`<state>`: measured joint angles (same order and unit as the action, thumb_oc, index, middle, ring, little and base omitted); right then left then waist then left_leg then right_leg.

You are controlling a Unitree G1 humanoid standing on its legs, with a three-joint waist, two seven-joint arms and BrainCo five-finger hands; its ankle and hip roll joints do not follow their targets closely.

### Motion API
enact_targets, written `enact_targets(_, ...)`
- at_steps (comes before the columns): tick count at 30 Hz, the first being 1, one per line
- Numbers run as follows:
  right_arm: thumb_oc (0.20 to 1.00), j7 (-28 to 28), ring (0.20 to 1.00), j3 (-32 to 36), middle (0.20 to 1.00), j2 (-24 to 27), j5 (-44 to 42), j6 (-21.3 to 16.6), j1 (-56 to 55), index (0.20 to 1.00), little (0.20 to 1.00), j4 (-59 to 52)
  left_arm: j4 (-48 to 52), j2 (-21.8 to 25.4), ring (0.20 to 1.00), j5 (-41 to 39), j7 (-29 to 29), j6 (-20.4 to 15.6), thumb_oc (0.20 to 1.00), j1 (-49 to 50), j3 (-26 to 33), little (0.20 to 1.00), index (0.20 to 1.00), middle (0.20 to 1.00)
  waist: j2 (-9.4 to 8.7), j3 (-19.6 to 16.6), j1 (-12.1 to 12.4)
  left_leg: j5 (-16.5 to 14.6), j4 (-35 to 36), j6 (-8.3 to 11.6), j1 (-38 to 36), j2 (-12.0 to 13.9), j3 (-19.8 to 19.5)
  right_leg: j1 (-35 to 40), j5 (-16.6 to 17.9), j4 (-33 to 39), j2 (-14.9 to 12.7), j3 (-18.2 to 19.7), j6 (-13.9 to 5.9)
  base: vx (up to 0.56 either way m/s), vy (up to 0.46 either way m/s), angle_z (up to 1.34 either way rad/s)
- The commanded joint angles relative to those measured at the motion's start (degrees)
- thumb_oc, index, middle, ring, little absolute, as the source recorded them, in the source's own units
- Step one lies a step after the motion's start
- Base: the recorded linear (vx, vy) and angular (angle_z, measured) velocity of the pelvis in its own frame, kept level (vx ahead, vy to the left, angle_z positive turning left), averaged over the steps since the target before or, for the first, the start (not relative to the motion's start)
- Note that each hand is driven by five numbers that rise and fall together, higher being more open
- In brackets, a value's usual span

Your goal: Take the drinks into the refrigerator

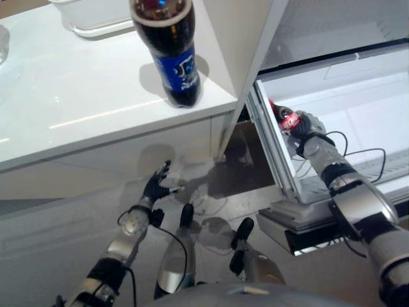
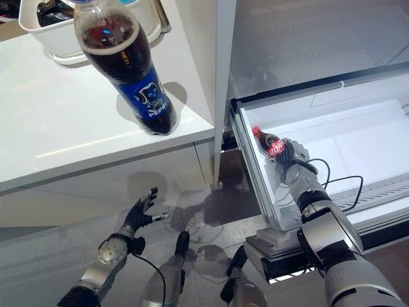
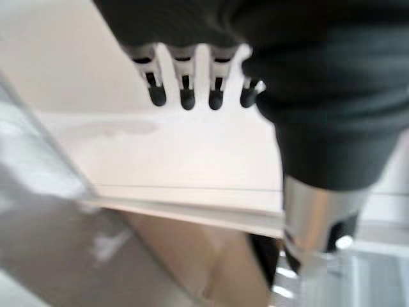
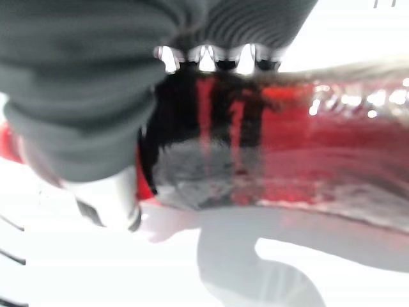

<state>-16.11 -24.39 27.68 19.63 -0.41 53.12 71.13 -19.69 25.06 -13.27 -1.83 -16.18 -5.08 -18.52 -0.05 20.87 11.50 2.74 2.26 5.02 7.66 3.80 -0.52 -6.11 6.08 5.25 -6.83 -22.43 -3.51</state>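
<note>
Drinks are split between two places here. Largest is the refrigerator (image 2: 332, 134), standing open to the right of the desk, its white drawer (image 2: 358, 137) pulled out toward the robot — presumably so a bottle can be laid flat on its floor rather than stood up. The desk (image 1: 70, 96) is a white counter; near its front right corner, close to the edge that meets the refrigerator's side panel, a large cola bottle with a blue label (image 2: 131, 70) stands upright, waiting its turn. At the desk's back edge sits a white tub (image 2: 61, 35); what is in it I cannot make out.

Inside the drawer, near its front left corner, the right hand (image 2: 289, 153) has its fingers half curled round a small red-labelled bottle (image 2: 267, 144), which is tipped with its cap pointing to the back left — held that way, I judge, to set it down lengthwise. From the wrist view the bottle seems just above or on the drawer floor; which, I cannot tell.

The left hand (image 1: 155, 185) hangs below the desk's front edge, fingers straight and spread, holding nothing — idle, out of the way.
</note>
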Motion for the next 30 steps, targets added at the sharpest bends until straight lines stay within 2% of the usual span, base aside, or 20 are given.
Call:
enact_targets(1,1.0,2.01,1.0,-3.67,1.0,-4.12,1.08,-0.11,2.51,1.0,1.0,3.24,3.12,-0.82,1.0,-1.53,1.95,-1.85,1.0,-2.24,-3.74,1.0,1.0,1.0,1.11,0.22,1.56,0.28,2.74,-3.24,0.94,-4.52,-0.48,-0.24,0.1,-2.76,-2.67,0.31,-3.83,0.06,-0.007,0.0)
enact_targets(3,1.0,2.42,1.0,-3.82,1.0,-5.95,0.99,-0.16,2.01,1.0,1.0,2.59,5.14,-0.72,1.0,-1.08,3.12,-1.06,1.0,-2.77,-4.64,1.0,1.0,1.0,1.26,-1.34,1.34,-0.67,2.74,-3.2,-0.65,-4.37,-0.67,1.32,-0.54,-2.83,-2.66,0.06,-3.8,0.09,-0.028,0.0)
enact_targets(6,1.0,2.7,1.0,-1.46,1.0,-6.37,-3.61,-1.2,0.16,1.0,1.0,0.81,6.77,-0.29,1.0,-1.49,4.21,-0.53,1.0,-2.58,-4.99,1.0,1.0,1.0,0.8,-3.2,0.87,-1.08,2.74,-3.29,-2.14,-4.31,-0.68,2.89,-0.85,-2.87,-2.89,-0.13,-3.75,0.05,-0.018,-0.01)
enact_targets(10,1.0,2.42,1.0,4.23,1.0,-4.16,-13.15,-3.96,-5.62,1.0,1.0,-5.02,6.83,-1.04,1.0,-2.22,5.67,0.35,1.0,-1.2,-4.89,1.0,1.0,1.0,-0.63,-5.92,-0.62,-2.15,2.74,-3.28,-5.05,-4.01,-0.33,5.55,-1.87,-3.33,-2.79,-0.33,-3.58,0.07,-0.021,0.04)
enact_targets(20,1.0,2.54,1.0,11.37,1.0,0.15,-18.0,-5.24,-15.93,1.0,1.0,-16.03,9.32,1.37,1.0,-2.56,7.92,1.48,1.0,3.81,-2.93,1.0,1.0,1.0,-2.59,-8.46,-2.92,-3.6,2.74,-3.54,-8.7,-3.6,1.51,8.5,-2.87,-3.2,-1.68,0.94,-3.3,0.02,-0.014,-0.05)
enact_targets(23,1.0,0.43,1.0,15.92,1.0,-0.22,-20.69,-6.87,-22.09,1.0,1.0,-25.3,10.9,1.74,1.0,-2.53,8.01,1.72,1.0,4.85,-1.92,1.0,1.0,1.0,-2.93,-8.77,-4.02,-3.85,2.74,-3.58,-9.22,-3.45,2.06,8.81,-2.9,-3.0,-1.22,1.69,-3.35,0.01,-0.005,-0.13)
enact_targets(24,1.0,-0.79,1.0,19.22,1.0,-1.05,-22.34,-8.51,-26.15,1.0,1.0,-31.19,11.2,1.78,1.0,-2.45,7.94,1.72,1.0,5.38,-1.04,1.0,1.0,1.0,-3.02,-8.77,-4.8,-3.98,2.74,-3.64,-9.45,-3.35,2.36,8.82,-2.9,-3.05,-1.02,2.02,-3.41,0.0,0.0,0.0)
enact_targets(25,1.0,-0.78,1.0,19.53,1.0,-1.14,-22.26,-8.25,-26.84,1.0,1.0,-31.85,11.23,1.93,1.0,-2.45,7.93,1.73,1.0,5.52,-1.25,1.0,1.0,1.0,-3.11,-8.91,-4.59,-4.0,2.74,-3.64,-9.51,-3.35,2.37,8.87,-2.91,-3.04,-1.02,2.03,-3.41,0.0,0.0,0.0)
enact_targets(30,1.0,-1.01,1.0,28.99,1.0,-3.83,-29.07,-13.08,-38.87,1.0,1.0,-48.35,12.49,1.84,1.0,-2.93,8.43,1.82,1.0,7.92,0.78,1.0,1.0,1.0,-3.54,-9.3,-6.53,-4.35,2.74,-3.75,-9.88,-3.15,2.99,8.91,-3.05,-3.05,-0.75,2.83,-3.49,0.01,-0.008,-0.07)
